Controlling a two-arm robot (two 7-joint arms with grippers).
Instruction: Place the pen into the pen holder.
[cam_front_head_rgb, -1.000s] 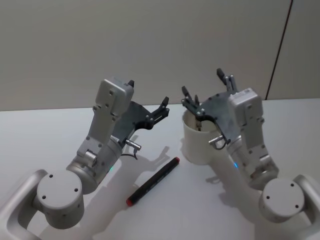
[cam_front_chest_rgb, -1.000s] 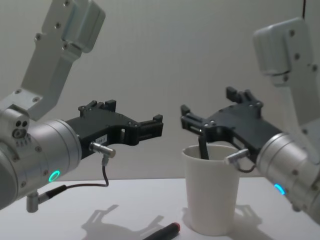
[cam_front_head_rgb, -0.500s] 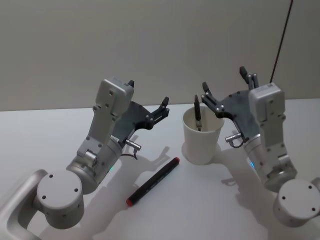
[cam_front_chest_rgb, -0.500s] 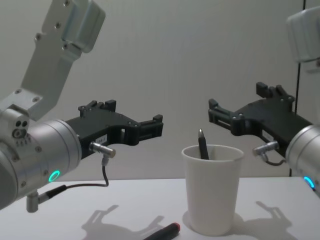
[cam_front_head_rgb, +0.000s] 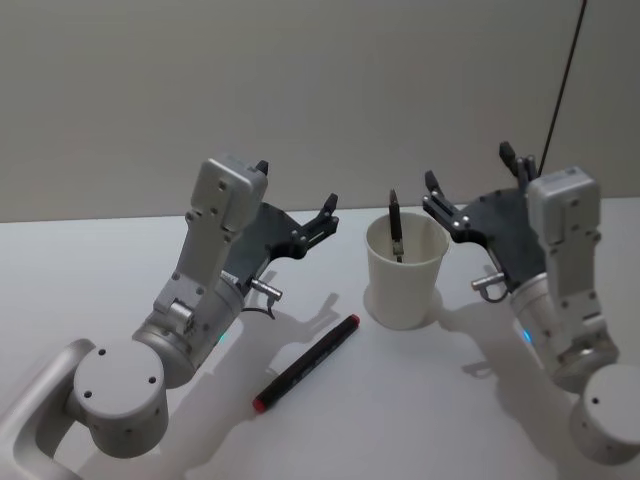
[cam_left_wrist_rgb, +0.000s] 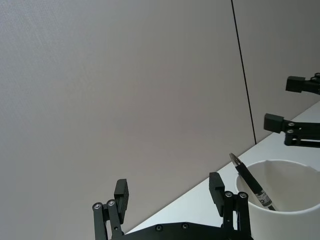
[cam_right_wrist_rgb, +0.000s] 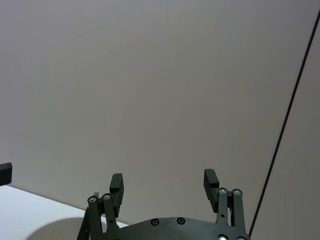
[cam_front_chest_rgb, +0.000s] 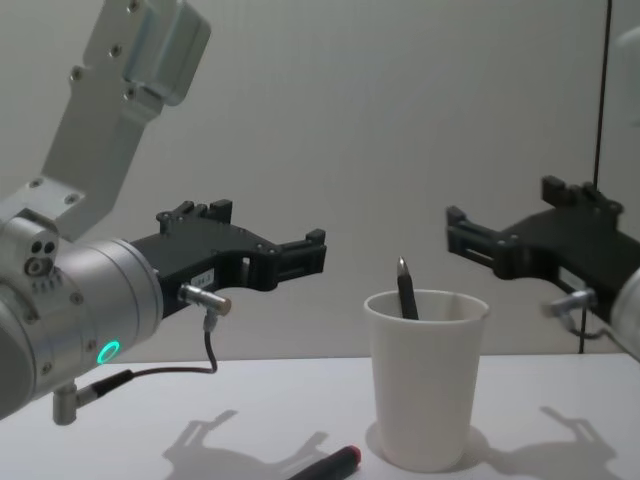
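Note:
The pen holder (cam_front_head_rgb: 405, 280) is a white paper cup standing on the white table. A slim black pen (cam_front_head_rgb: 396, 228) stands in it, leaning on the rim with its tip above the rim (cam_front_chest_rgb: 405, 290). My right gripper (cam_front_head_rgb: 470, 170) hovers to the right of the cup at rim height, open and empty, apart from the pen. My left gripper (cam_front_head_rgb: 297, 187) hangs open and empty to the left of the cup. In the left wrist view the cup (cam_left_wrist_rgb: 287, 200) and pen (cam_left_wrist_rgb: 250, 181) lie beyond the open left gripper (cam_left_wrist_rgb: 169, 189). The right wrist view has its open gripper (cam_right_wrist_rgb: 163, 181) before the wall.
A black marker with a red end (cam_front_head_rgb: 307, 362) lies on the table (cam_front_head_rgb: 80, 270) in front of the cup, between the two arms. A grey wall stands close behind the table, with a thin dark cable (cam_front_head_rgb: 560, 90) running down it at the right.
My right gripper has drawn back to the right from over the cup. The pen stays leaning in the cup. The left arm and the marker have not moved.

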